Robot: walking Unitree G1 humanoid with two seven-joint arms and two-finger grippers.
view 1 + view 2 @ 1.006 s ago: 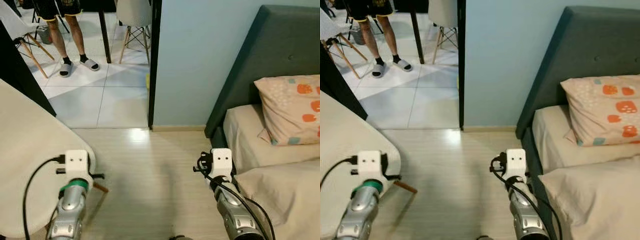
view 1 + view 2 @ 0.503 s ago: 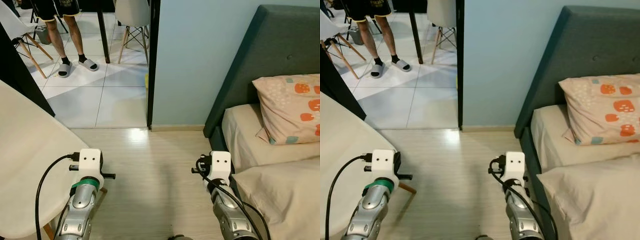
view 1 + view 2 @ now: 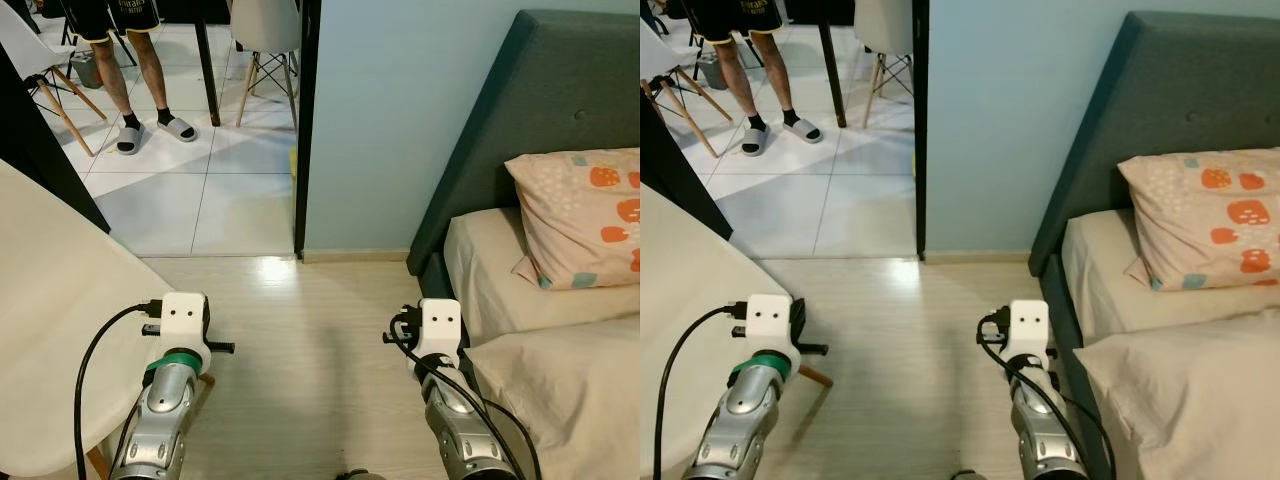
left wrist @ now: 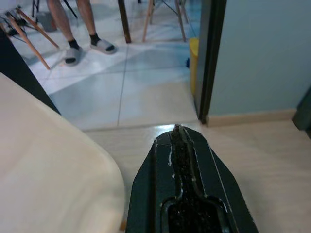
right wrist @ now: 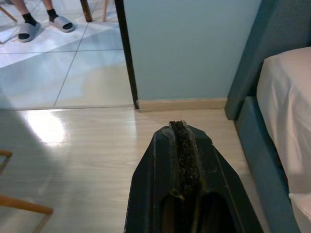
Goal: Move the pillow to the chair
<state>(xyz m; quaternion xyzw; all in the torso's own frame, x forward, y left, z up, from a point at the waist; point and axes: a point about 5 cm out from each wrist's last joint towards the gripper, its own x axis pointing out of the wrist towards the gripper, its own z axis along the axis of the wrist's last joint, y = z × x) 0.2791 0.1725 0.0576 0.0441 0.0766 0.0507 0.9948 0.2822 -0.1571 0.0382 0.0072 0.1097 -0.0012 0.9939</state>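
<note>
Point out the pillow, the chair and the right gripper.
pillow [image 3: 585,215], left eye view, middle of its patterned face.
chair [image 3: 60,300], left eye view, bare white seat shell.
right gripper [image 5: 183,145], right wrist view, between its closed fingertips.

No legible text, label or number anywhere.

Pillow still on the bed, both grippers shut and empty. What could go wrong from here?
1. The pillow leans on the headboard at the far right, past the right gripper; reaching may catch the bed edge.
2. The chair sits close beside the left gripper; turning could knock it.
3. A person stands beyond the doorway; they might step into the path.
</note>
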